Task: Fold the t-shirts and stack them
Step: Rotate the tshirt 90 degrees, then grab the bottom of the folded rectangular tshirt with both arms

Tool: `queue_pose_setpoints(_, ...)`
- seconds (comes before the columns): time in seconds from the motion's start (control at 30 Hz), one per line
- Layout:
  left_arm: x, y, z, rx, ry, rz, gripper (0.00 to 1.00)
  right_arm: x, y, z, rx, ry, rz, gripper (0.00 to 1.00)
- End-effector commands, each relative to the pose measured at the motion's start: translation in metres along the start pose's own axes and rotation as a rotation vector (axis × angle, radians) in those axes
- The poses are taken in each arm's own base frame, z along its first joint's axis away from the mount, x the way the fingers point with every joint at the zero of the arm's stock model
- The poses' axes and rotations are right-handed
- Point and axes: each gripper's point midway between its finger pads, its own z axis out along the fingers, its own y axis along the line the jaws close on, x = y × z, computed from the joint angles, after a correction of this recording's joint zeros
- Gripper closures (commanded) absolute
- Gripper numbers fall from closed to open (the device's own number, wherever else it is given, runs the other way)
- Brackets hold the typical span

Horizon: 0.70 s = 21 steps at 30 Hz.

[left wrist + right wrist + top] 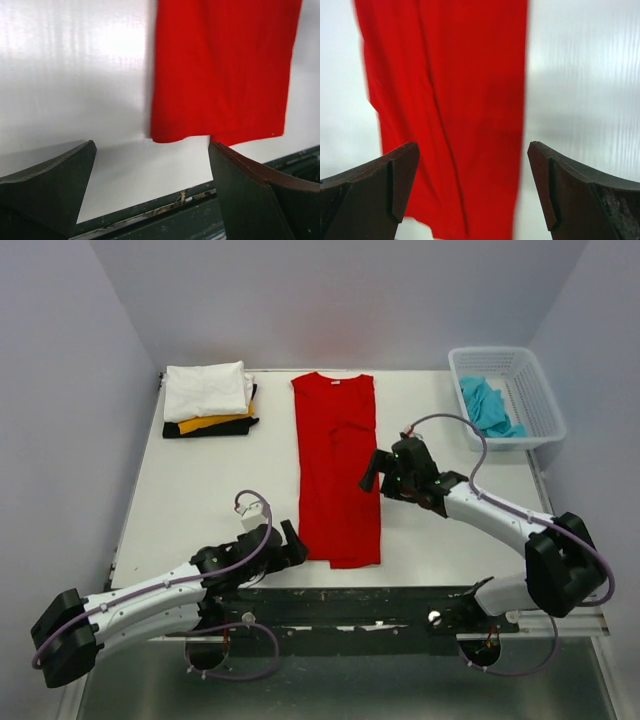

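Here red tee hem near table edge (front).

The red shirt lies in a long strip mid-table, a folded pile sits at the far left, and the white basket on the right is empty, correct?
Not quite: the white plastic lattice basket is not empty; a crumpled turquoise t-shirt lies in it, as the top external view shows. The bright red t-shirt and the folded pile are as you say.
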Motion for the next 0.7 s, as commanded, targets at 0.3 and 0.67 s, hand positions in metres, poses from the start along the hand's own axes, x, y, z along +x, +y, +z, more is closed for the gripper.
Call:
queue_pose_setpoints(0.3,0.024,-0.026,0.022,0.142,0.164,0.055,0.46,0.125,-0.027,-0.069,-0.156,0.321,0.094,0.06)
queue_pose_setpoints(0.67,0.019,-0.010,0.031,0.059,0.131,0.026,1.00,0.195,-0.046,-0.078,-0.157,0.554,0.123,0.32)
